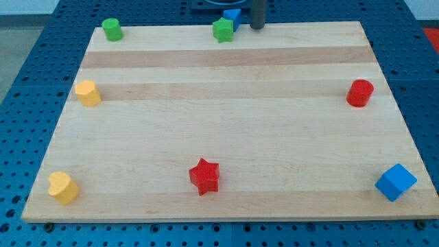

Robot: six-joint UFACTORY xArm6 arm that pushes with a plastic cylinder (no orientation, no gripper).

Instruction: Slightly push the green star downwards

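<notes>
Camera view shows the wooden board [226, 137] spread wide, and the green star [222, 30] sits right up at the view's top edge, near the middle. Tucked just behind it, to its upper right, is a blue block [232, 15], partly hidden, so its shape is hard to call. Below the star the board runs open all the way down to the red star [204, 176] near the view's bottom, well apart from it.

Off to the view's left along the same top edge sits a green cylinder-like block [112, 29]. Down the left side, a yellow rounded block [88, 92], then a yellow heart-like block [63, 187] at the bottom left corner. Over on the right, a red cylinder [359, 92], and a blue cube [396, 182] in the bottom right corner.

Now the arm: the dark rod drops straight in from the view's top, upright, and my tip [257, 27] rests at the board's top edge, just to the right of the green star and beside the blue block, not touching the star. No jaws here, only a plain rod with nothing held.
</notes>
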